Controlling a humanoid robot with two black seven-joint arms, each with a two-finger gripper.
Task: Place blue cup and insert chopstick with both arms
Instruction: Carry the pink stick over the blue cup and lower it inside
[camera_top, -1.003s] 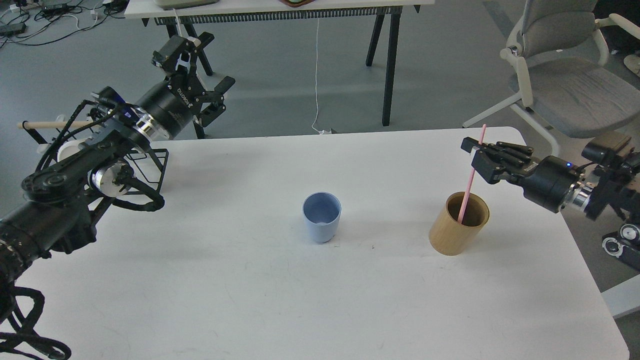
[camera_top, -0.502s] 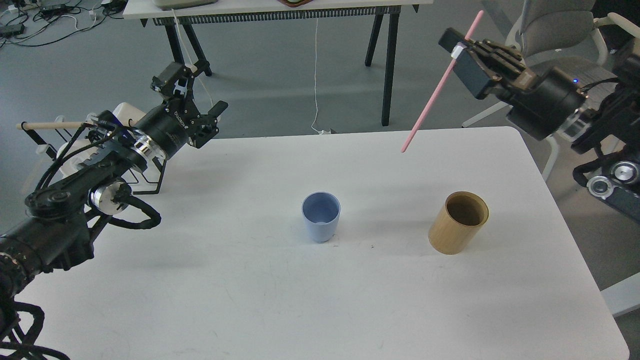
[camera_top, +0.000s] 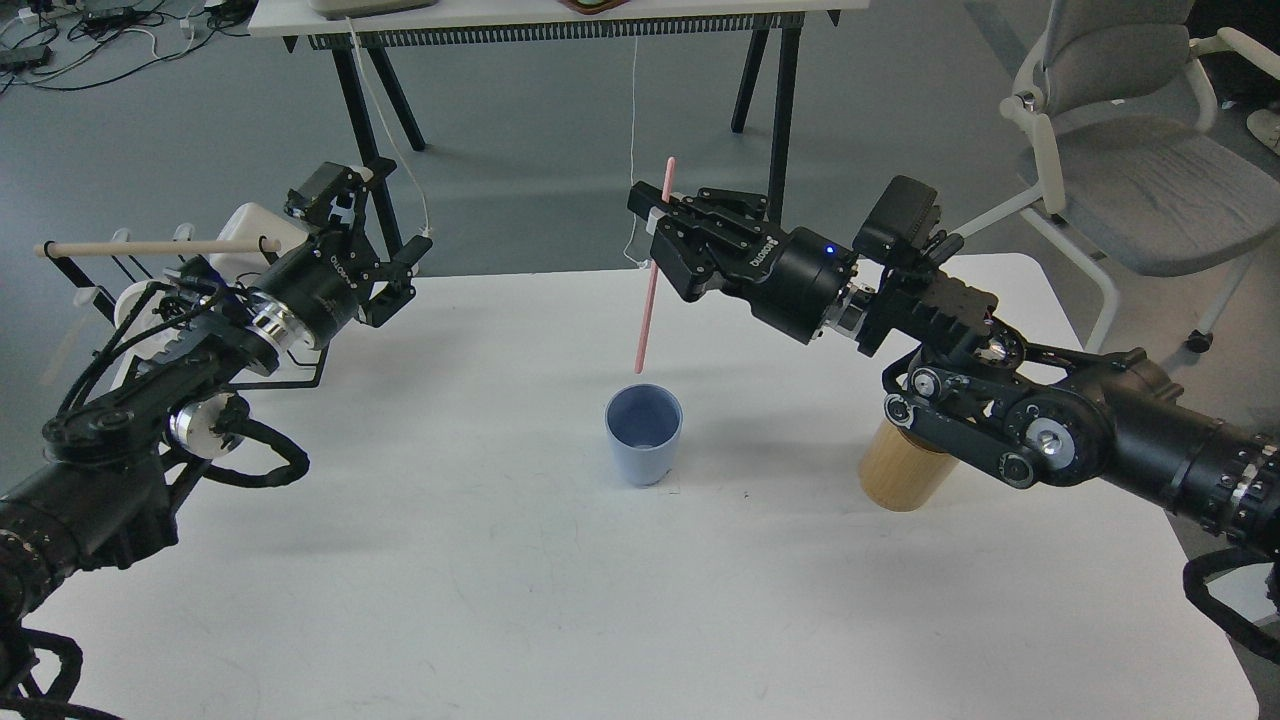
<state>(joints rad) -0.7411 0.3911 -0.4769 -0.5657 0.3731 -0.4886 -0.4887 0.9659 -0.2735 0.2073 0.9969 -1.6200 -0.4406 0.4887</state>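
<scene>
The blue cup (camera_top: 643, 435) stands upright and empty at the middle of the white table (camera_top: 520, 580). My right gripper (camera_top: 655, 232) is shut on the pink chopstick (camera_top: 648, 305) near its upper end. The stick hangs nearly upright, its lower tip just above the cup's rim. My left gripper (camera_top: 365, 225) is open and empty over the table's far left corner, far from the cup.
A tan wooden holder (camera_top: 905, 475) stands right of the cup, partly hidden by my right arm. A black wire rack (camera_top: 290, 365) with a long pale dowel (camera_top: 150, 247) and a white object sits at the far left. A chair (camera_top: 1130, 150) and another table's legs stand behind.
My right gripper has lifted the pink chopstick out of the tan holder, swung left and come down over the blue cup. My left arm has drawn back slightly to the left.
</scene>
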